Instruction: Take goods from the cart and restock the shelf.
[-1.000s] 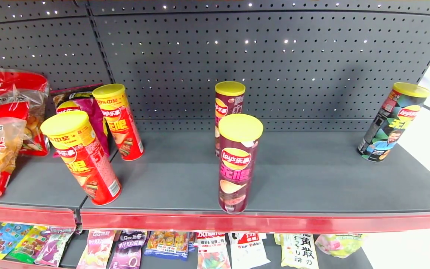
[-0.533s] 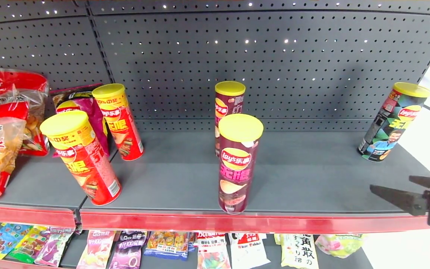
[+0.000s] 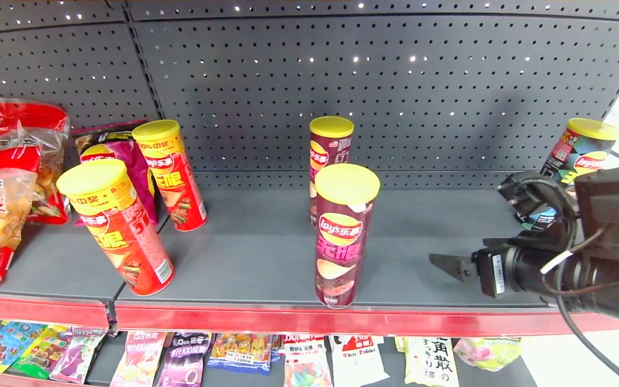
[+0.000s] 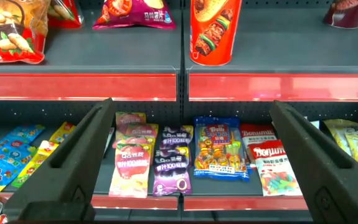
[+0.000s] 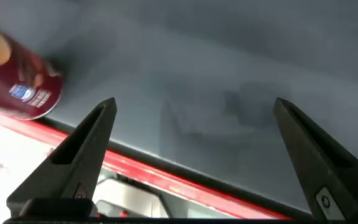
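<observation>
Right gripper (image 3: 449,262): jaws spread, empty, over the shelf (image 3: 255,252), right of the near maroon chip can (image 3: 344,236). Left gripper (image 4: 192,104): spread, empty (facing lower snack packets (image 4: 166,162)). Five such cans stand shelved; the bare gaps suggest restocking is unfinished

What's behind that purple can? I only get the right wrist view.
Observer: A second purple can stands directly behind the front purple can.
Operator: What's my left claw doing?
Observer: It's open and empty, facing the candy bags on the lower shelf.
Operator: Any more cans?
Observer: Two red cans stand farther to the robot's left.
</observation>
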You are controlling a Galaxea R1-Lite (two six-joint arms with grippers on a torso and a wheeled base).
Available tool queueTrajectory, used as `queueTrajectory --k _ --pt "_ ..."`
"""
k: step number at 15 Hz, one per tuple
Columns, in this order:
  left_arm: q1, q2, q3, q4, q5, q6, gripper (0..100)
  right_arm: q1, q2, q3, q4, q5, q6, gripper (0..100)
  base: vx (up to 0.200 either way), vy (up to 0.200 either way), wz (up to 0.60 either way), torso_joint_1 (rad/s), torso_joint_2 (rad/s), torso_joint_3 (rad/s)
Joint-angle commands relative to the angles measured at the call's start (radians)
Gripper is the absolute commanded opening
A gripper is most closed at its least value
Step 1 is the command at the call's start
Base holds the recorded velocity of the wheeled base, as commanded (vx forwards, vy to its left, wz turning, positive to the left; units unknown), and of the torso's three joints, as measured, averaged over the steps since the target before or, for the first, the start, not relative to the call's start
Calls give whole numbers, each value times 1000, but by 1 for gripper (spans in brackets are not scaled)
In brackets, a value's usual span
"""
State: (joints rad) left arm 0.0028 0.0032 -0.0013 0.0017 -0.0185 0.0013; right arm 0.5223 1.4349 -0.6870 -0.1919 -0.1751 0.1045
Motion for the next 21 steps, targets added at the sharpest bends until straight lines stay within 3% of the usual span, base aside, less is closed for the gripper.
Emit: queueTrajectory --k 1,8,21 --pt "0 1 0 0 0 0 100 64 67 -8 -8 -12 0 100 0 0 0 0 0 0" --pt "0 1 0 0 0 0 100 159 159 -89 -9 -15 1 100 0 0 0 0 0 0" --pt "0 1 0 0 0 0 100 226 271 -155 -12 -20 -2 100 0 0 0 0 0 0"
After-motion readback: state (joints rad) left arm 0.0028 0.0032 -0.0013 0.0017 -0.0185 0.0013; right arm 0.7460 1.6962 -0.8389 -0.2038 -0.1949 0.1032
